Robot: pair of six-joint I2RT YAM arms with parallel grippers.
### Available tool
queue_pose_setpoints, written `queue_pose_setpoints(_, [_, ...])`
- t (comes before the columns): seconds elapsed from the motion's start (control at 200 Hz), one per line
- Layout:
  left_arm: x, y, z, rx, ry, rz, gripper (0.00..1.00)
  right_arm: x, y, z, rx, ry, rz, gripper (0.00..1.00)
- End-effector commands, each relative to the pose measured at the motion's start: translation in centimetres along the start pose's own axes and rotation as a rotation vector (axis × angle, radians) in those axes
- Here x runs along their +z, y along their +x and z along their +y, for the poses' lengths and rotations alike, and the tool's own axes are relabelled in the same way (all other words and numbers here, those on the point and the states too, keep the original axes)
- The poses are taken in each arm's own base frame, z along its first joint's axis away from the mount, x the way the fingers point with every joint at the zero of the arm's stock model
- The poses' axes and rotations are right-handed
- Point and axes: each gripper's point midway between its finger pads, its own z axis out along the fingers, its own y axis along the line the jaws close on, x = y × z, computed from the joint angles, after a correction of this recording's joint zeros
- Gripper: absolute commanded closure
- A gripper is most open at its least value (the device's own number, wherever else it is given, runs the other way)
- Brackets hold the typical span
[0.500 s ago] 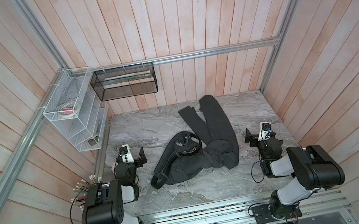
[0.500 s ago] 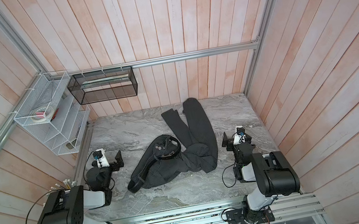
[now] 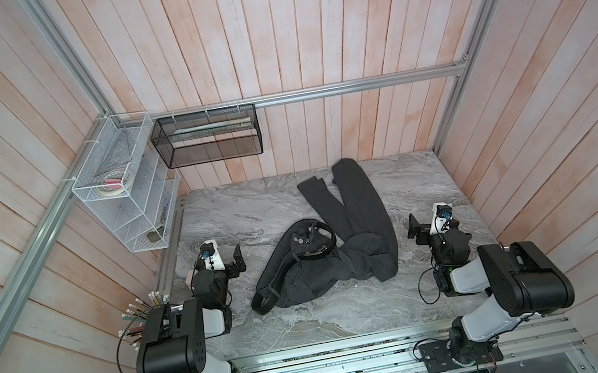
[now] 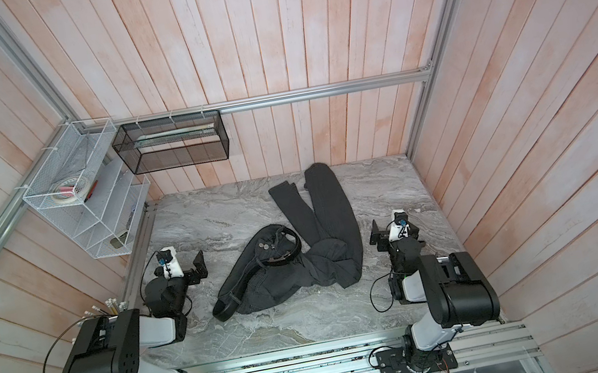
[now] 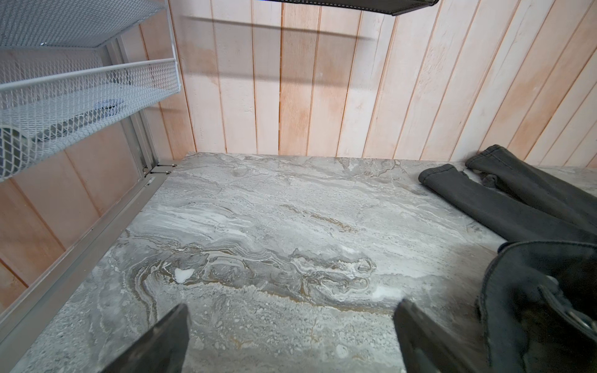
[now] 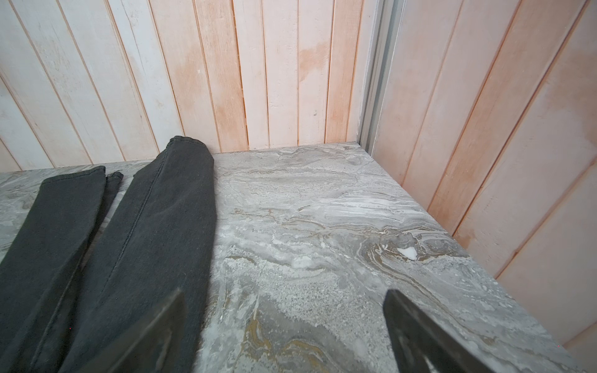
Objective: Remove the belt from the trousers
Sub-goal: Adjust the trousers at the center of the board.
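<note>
Nothing moved: left gripper and right gripper wide apart, empty, near the desk's side edges. Belt still on trousers; unstarted.

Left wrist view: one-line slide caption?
Open left gripper over marble table, trousers and belt lying beside it.

Even soft daylight, sharp top views, blurred wrist-view foregrounds
</note>
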Motion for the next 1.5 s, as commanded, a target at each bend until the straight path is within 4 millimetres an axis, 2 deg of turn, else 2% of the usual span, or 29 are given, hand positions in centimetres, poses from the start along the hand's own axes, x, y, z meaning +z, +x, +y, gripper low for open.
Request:
queue_pose_setpoints(0.0, [0.4,-0.3,-0.2,0.011,0.011,-0.004,0.00,0.1,-0.2,0.3,-0.013,-0.012,-0.011,0.02])
queue_pose_setpoints(0.53, [0.4,-0.3,0.0,0.008,0.012,-0.004,0.00,0.1,-0.2,0.4,-0.014,-0.015,-0.010,0.02])
queue_pose_setpoints(0.64, [0.3,-0.3,-0.1,0.005,0.012,-0.007,0.00,-0.4,-0.5,0.9,-0.027,-0.046,-0.028,0.02])
queue_pose_setpoints(0.8, [-0.6,-2.2,1.8,-0.026,-0.114,-0.036,0.00,-1.6,-2.8,1.3,-0.031,-0.056,-0.064,0.02])
queue_pose_setpoints(0.915, [-0.5,-4.4,2.0,-0.025,-0.168,-0.018,0.00,-2.2,-6.2,2.3,-0.021,-0.088,-0.098,0.05])
queue_pose_setpoints(0.99, [-1.0,-6.0,2.8,-0.146,-0.214,-0.045,0.00,-2.3,-8.1,4.1,-0.032,-0.131,-0.093,0.10])
queue_pose_setpoints(1.075, [-0.9,-7.3,1.9,-0.222,-0.164,-0.046,0.00,-2.4,-8.9,8.1,-0.113,-0.214,-0.044,0.11])
queue_pose_setpoints(1.145, [0.1,-7.2,0.7,-0.278,-0.122,0.063,0.00,-2.8,-8.8,11.5,-0.185,-0.259,-0.004,0.11])
queue_pose_setpoints(1.205, [0.8,-7.1,-1.8,-0.258,-0.059,0.152,0.00,-3.4,-8.3,14.5,-0.232,-0.323,0.027,0.11])
queue_pose_setpoints(1.275, [0.7,-7.2,-6.3,-0.140,0.034,0.195,0.00,-4.4,-7.4,18.0,-0.296,-0.418,0.043,0.11])
queue_pose_setpoints(1.375, [-0.7,-6.4,-13.4,0.046,0.211,0.221,0.00,-5.2,-5.8,22.6,-0.416,-0.550,0.084,0.15])
queue_pose_setpoints(1.42, [-1.6,-5.1,-16.9,0.164,0.323,0.250,0.00,-5.2,-5.0,24.2,-0.458,-0.598,0.122,0.19])
queue_pose_setpoints(1.495, [-2.7,-2.1,-20.3,0.311,0.423,0.336,0.00,-4.8,-4.3,25.6,-0.460,-0.640,0.195,0.25])
